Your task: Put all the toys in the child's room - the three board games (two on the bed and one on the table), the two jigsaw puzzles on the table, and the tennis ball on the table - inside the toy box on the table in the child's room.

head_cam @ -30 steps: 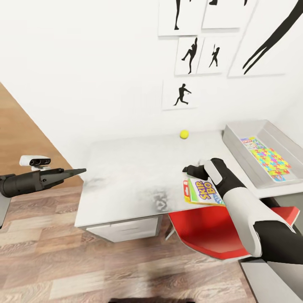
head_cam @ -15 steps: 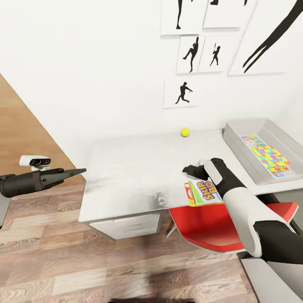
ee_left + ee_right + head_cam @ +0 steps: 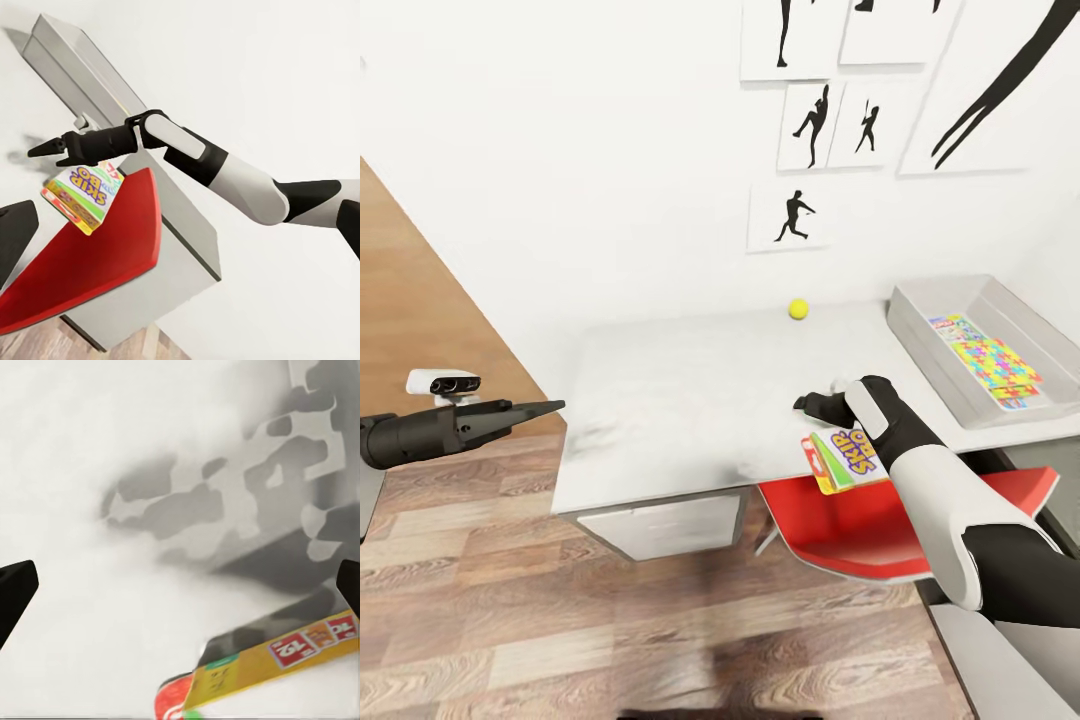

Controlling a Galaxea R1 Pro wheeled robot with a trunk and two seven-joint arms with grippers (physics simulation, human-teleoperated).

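The Skip-Bo board game (image 3: 847,459), a flat yellow, red and green box, hangs tilted under the right gripper (image 3: 812,404), over the near edge of the surface (image 3: 680,400) and above the red chair (image 3: 860,535). The left wrist view shows the same box (image 3: 82,194) dangling just below the dark fingers (image 3: 56,145) of the right gripper (image 3: 46,149). The right wrist view shows its yellow edge (image 3: 270,667) low down, with the two fingertips spread wide at either side. Whether the gripper actually clamps the box I cannot tell.

Beyond the box, across the light-grey surface, the tennis ball (image 3: 797,309) sits near the wall, well apart from the box. On the box's other side, away from the left arm, the toy box (image 3: 920,345), a shallow grey tray, rests on the surface. Inside it lies a multicoloured jigsaw puzzle (image 3: 996,366), with a printed board game (image 3: 950,326) showing at its far end.

Well apart from the Skip-Bo box, the left gripper (image 3: 550,407) is held level beyond the surface's other end, above the wood-plank floor (image 3: 510,620); its fingers are spread wide open. Black silhouette pictures (image 3: 792,217) hang on the white wall above the ball.
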